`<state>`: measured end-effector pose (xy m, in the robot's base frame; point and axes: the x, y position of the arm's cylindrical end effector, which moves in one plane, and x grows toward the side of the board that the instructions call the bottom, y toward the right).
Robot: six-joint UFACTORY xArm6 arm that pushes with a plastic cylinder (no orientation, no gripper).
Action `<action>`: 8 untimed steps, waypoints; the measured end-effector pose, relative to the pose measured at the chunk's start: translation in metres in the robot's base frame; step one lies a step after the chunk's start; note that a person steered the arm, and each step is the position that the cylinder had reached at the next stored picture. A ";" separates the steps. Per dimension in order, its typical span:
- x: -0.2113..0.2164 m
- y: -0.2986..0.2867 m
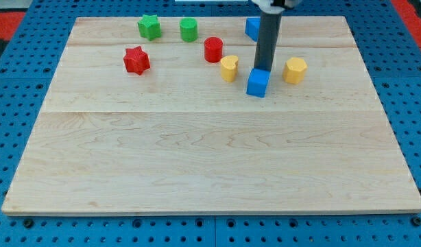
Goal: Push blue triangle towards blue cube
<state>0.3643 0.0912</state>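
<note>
Wood makes up the biggest thing we see: a pale board [210, 158] lying on a blue pegged table [11, 137]. Our arm carries no fingers to clench or release, only a dark rod [268, 41] coming down from the view's top. My tip [262, 69] sits at the top edge of the blue cube [258, 83], touching it or just behind it. The blue triangle [251, 27] lies beyond, near the board's top edge, partly hidden by the rod. A yellow heart-shaped block [229, 68] sits left of the cube, a yellow block [295, 70] right. A red cylinder [213, 49], red star [136, 60], green star [149, 27] and green cylinder [188, 29] spread leftward.
</note>
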 end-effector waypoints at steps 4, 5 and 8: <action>-0.039 0.018; -0.098 0.045; -0.172 0.039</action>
<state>0.1928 0.1304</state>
